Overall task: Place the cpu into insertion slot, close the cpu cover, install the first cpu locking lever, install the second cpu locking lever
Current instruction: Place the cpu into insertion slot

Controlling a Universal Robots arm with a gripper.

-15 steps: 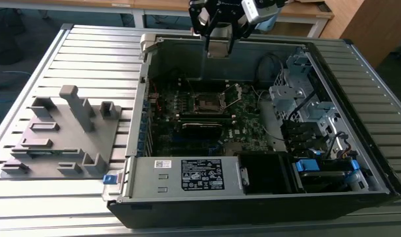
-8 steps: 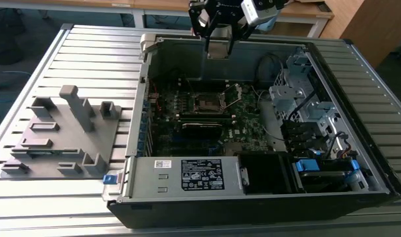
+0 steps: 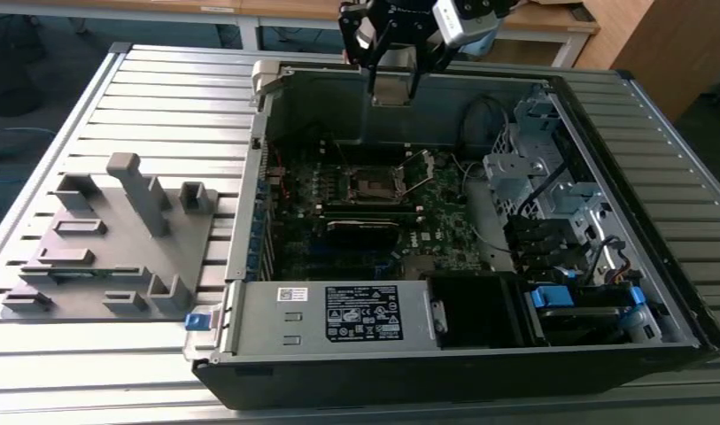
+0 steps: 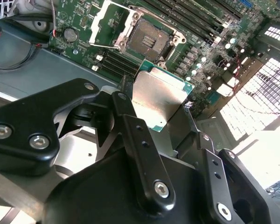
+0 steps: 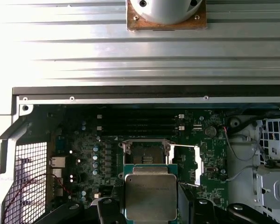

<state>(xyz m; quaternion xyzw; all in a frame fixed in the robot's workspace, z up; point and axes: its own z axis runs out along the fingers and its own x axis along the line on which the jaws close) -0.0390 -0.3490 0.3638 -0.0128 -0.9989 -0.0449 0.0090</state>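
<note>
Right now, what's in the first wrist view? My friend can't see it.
The gripper holds the cpu, silver top showing, above a green motherboard. The insertion slot sits empty, with the cpu cover swung open beside it.

We see the computer case (image 3: pixel 454 376) on the table (image 3: pixel 88 97), a fixture block (image 3: pixel 112 257) beside it at the exterior view's left, the insertion slot (image 3: pixel 370 186) mid-motherboard (image 3: pixel 443 239) inside the case, the cpu cover (image 3: pixel 420 170) just beside the slot, the cpu (image 5: pixel 150 196) up above the open case.

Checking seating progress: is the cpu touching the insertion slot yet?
Apart. In the exterior view the cpu hangs in the gripper, well above the insertion slot.
</note>
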